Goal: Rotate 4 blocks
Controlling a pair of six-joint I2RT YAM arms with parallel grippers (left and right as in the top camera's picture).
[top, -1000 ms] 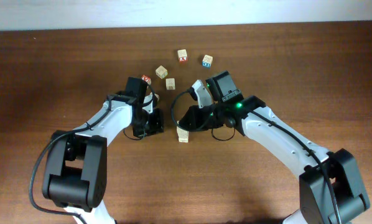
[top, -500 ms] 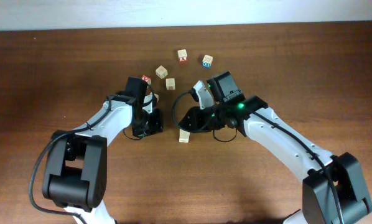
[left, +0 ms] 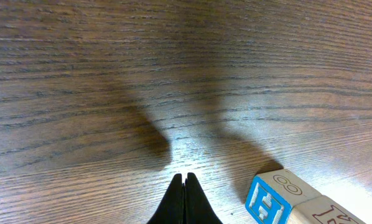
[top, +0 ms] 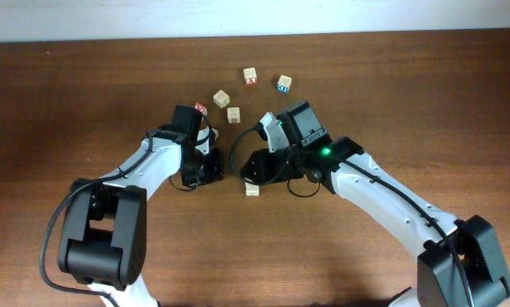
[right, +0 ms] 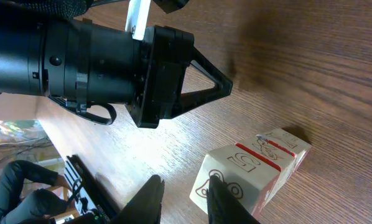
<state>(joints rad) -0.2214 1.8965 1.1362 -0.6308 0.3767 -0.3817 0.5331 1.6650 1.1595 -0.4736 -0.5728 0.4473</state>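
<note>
Right gripper (top: 245, 170) is sliding back off the block (top: 252, 189) versus a second ago, jaws parting as it goes. The block is barely shifting and the left arm isn't moving.

Right jaws are standing apart now, clamped on nothing. In the wrist view the block is sitting just ahead of them, overlapping the right-hand finger, not squeezed. We can't tell if that's one cube or two touching.

Left gripper (left: 185, 198) is staying pinched shut and empty, tips close over the wood, with a blue-faced cube (left: 267, 202) just off to its right.

We're reading this as the release after turning one block. Next move, we think: back the right gripper clear without nudging it, then reach on to the pale blocks (top: 234, 114) lying farther out ahead of both grippers, well apart from the jaws.

We're working on a dark wood-grain table (top: 84, 85), matte, no mat. Past its edge the right wrist view is catching a seated person (right: 12, 183) and some clutter.
</note>
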